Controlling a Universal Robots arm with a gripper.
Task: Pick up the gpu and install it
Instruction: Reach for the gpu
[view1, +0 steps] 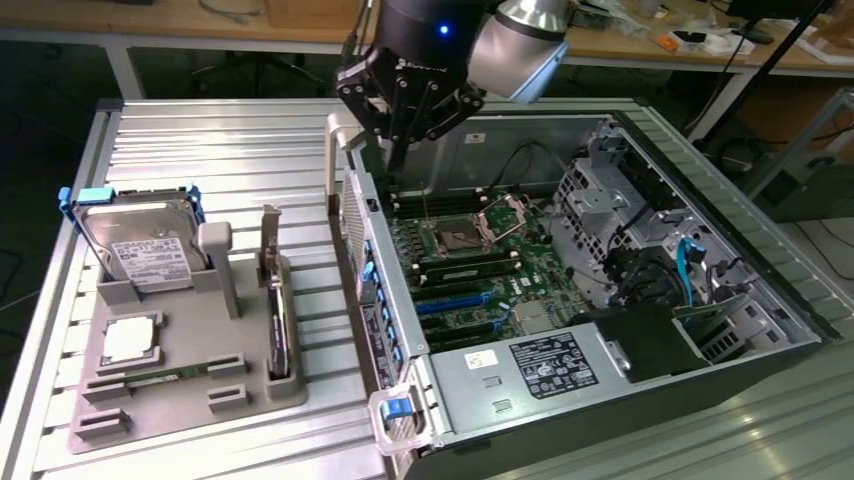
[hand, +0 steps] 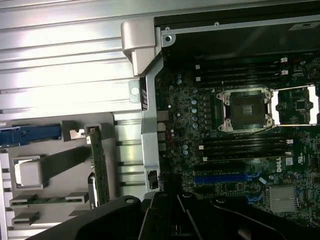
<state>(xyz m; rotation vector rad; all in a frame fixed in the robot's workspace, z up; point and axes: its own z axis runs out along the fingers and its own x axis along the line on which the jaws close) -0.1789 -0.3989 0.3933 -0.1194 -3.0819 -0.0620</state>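
Note:
The gpu (view1: 276, 300) stands on its long edge in a slot of the grey holder tray (view1: 187, 400), its silvery bracket pointing up at the far end. In the wrist view the gpu (hand: 99, 170) appears as a thin green-edged card beside the tray's posts. My gripper (view1: 396, 160) hangs shut and empty above the far left corner of the open computer case (view1: 400, 330), well apart from the gpu. Its dark fingers (hand: 165, 210) sit over the case wall, close to the blue expansion slots (hand: 225, 177).
The tray also holds a hard drive in a blue frame (view1: 140, 245), a square silver processor (view1: 130, 340) and a thin memory stick (view1: 154, 378). Inside the case are the motherboard's open processor socket (view1: 461, 240), blue slots (view1: 454, 300) and a power supply (view1: 547, 365).

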